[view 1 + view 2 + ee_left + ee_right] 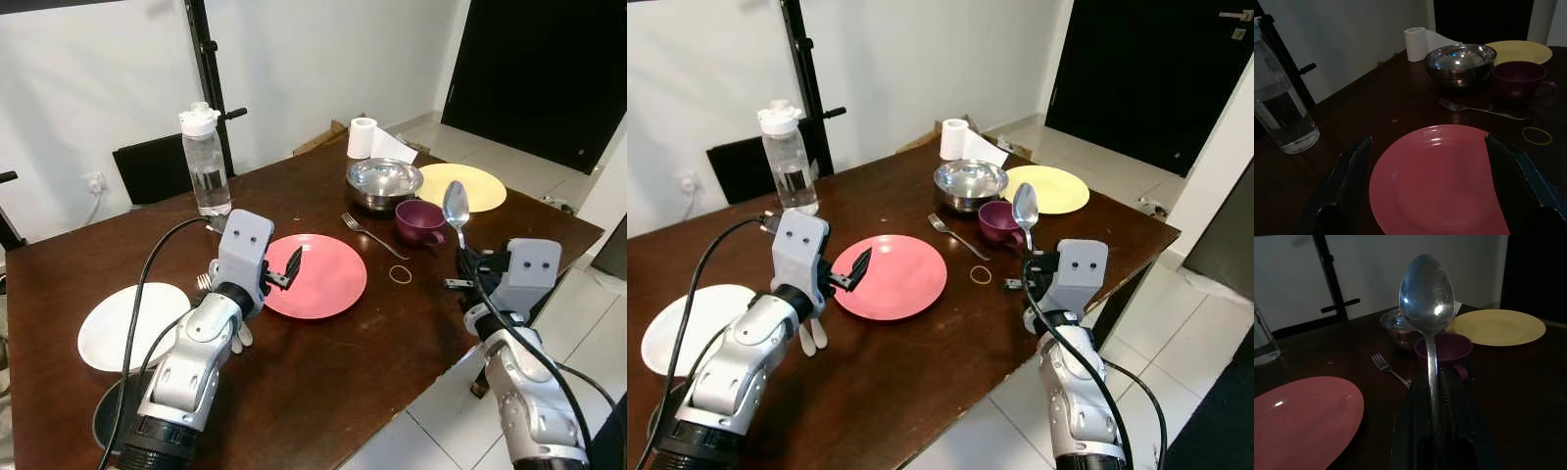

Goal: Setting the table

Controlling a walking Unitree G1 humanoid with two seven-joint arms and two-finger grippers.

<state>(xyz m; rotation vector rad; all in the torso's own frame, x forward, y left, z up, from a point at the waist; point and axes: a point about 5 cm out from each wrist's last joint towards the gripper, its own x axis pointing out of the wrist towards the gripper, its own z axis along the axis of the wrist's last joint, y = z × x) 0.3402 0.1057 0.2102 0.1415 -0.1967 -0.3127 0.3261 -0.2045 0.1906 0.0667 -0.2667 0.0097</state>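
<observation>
Steel spoon (1426,298), stiff, light, probably slippery: my right gripper (1437,396) pinches its handle low, bowl upright; left gripper (1430,161) spread.

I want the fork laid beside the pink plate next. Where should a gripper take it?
Grip the fork mid-handle from above, fingers across its slim shaft. It lies flat on the table, tines toward the bottle, handle end near the purple cup.
</observation>
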